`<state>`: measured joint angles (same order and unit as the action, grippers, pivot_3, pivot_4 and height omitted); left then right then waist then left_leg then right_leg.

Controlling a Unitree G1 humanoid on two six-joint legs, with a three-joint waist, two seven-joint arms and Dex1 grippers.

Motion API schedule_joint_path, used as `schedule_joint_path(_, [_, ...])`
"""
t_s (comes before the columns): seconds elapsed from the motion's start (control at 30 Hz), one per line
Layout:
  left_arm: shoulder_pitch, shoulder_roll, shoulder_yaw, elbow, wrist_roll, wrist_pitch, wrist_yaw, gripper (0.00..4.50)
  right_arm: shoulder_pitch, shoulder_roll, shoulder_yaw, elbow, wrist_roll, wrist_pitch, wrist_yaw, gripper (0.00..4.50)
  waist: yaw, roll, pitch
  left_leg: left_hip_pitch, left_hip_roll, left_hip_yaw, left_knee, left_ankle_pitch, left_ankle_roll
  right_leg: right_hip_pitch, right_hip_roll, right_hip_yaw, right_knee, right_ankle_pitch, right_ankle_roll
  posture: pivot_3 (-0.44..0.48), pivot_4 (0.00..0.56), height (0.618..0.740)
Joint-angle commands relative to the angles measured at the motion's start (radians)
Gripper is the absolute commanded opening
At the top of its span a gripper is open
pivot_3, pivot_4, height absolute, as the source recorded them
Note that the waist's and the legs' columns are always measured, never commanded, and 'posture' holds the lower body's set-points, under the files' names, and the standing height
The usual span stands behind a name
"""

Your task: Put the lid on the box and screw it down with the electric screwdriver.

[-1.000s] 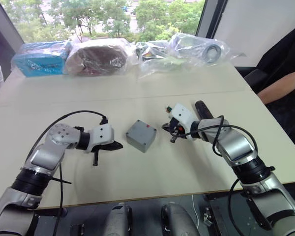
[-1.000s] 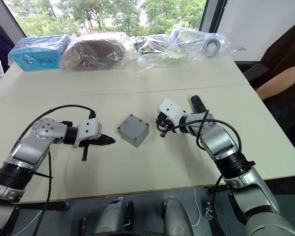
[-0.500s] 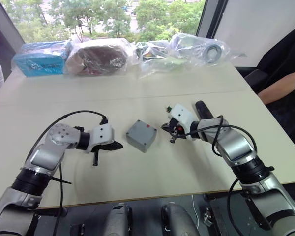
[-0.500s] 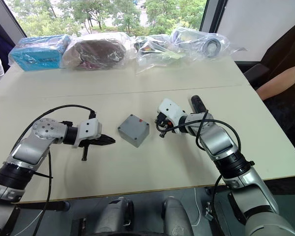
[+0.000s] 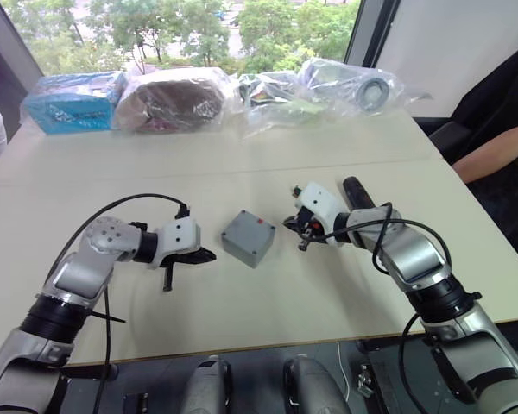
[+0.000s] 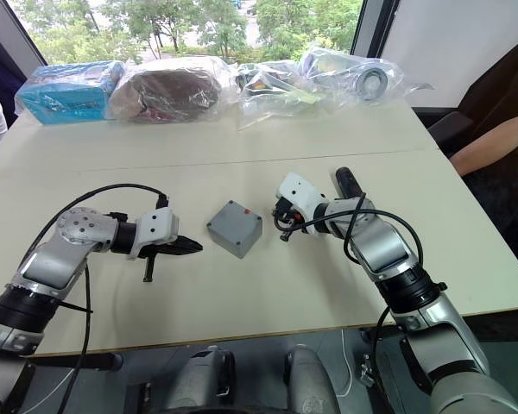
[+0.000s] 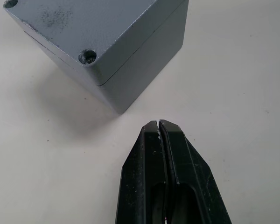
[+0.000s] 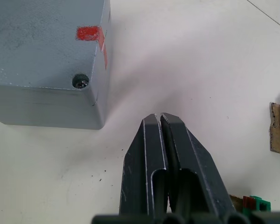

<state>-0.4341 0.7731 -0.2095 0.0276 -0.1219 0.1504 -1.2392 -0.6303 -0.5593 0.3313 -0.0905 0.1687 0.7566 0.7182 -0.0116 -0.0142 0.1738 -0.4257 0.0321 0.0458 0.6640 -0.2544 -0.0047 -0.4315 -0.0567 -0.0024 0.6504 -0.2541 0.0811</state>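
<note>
- Both end effectors sit low over the pale desk point(image 5: 242, 293) in the left eye view: your left end effector point(image 5: 204, 255) just left of the small square grey plastic box point(image 5: 246, 242), your right end effector point(image 5: 292, 224) just right of it. The shallow grey plastic lid point(image 5: 249, 228) with red corner marks already sits on the box. The slim black pen-shaped electric screwdriver point(image 5: 356, 193) lies beyond your right wrist, untouched, so fetch it next.
- Right eye view: same layout; the box stands between the two end effectors, touching neither. Clear plastic bags point(image 6: 268, 86) line the desk's far edge.
- Left wrist view: your left end effector's black fingers point(image 7: 149, 158) are pressed together, empty, pointing at the box's near corner, a short gap away. One screw hole point(image 7: 88, 56) looks empty.
- Right wrist view: your right end effector's fingers point(image 8: 151, 149) are likewise pressed shut, empty, near the corner with the dark screw point(image 8: 80, 82) and red mark point(image 8: 89, 32). Steady the box with your left while driving, keeping the bit upright.
</note>
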Motion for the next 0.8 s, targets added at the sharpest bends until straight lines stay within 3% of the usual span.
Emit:
schedule_joint_path(0.03, [0.002,0.008,0.027,-0.029,-0.020,0.003,0.000,0.00,-0.017,0.008,-0.035,-0.017,-0.003,-0.016,0.003,0.07,0.000,0.000,0.000,0.000,0.000,0.000,0.000,0.000,0.000,0.000,0.000,0.000,0.000,0.000,0.000,0.000,0.150,0.740])
schedule_joint_path(0.07, [0.002,0.008,0.027,-0.029,-0.020,0.003,0.000,0.00,-0.017,0.008,-0.035,-0.017,-0.003,-0.016,0.003,0.07,0.000,0.000,0.000,0.000,0.000,0.000,0.000,0.000,0.000,0.000,0.000,0.000,0.000,0.000,0.000,0.000,0.150,0.740])
schedule_joint_path(0.13, [-0.080,-0.115,0.012,0.003,-0.035,0.049,0.079,0.00,-0.035,0.162,0.049,0.072,0.035,-0.089,0.056,0.07,0.000,0.000,-0.001,0.001,0.000,0.000,0.000,0.000,0.000,0.001,0.000,0.000,0.000,0.000,0.000,0.000,0.150,0.740])
schedule_joint_path(0.2, [-0.118,-0.174,0.008,0.020,-0.037,0.072,0.113,0.00,-0.043,0.237,0.079,0.118,0.042,-0.126,0.089,0.07,0.000,0.000,-0.001,0.002,0.000,-0.001,0.001,0.000,0.000,0.003,0.001,0.000,0.000,0.000,0.000,0.000,0.150,0.740])
schedule_joint_path(0.5, [-0.136,-0.197,0.018,0.037,-0.015,0.077,0.113,0.00,-0.038,0.263,0.070,0.135,0.004,-0.145,0.123,0.07,0.000,0.000,-0.001,0.002,0.000,-0.001,0.002,0.000,0.000,0.003,0.000,0.000,0.002,0.001,0.001,0.000,0.150,0.740])
schedule_joint_path(0.8, [-0.125,-0.166,0.041,0.035,-0.007,0.072,0.105,0.00,-0.002,0.221,0.077,0.011,0.034,0.002,0.154,0.07,-0.001,0.000,-0.001,0.002,0.000,-0.001,0.002,0.000,0.000,0.003,0.000,0.000,0.002,0.001,0.001,0.000,0.150,0.740])
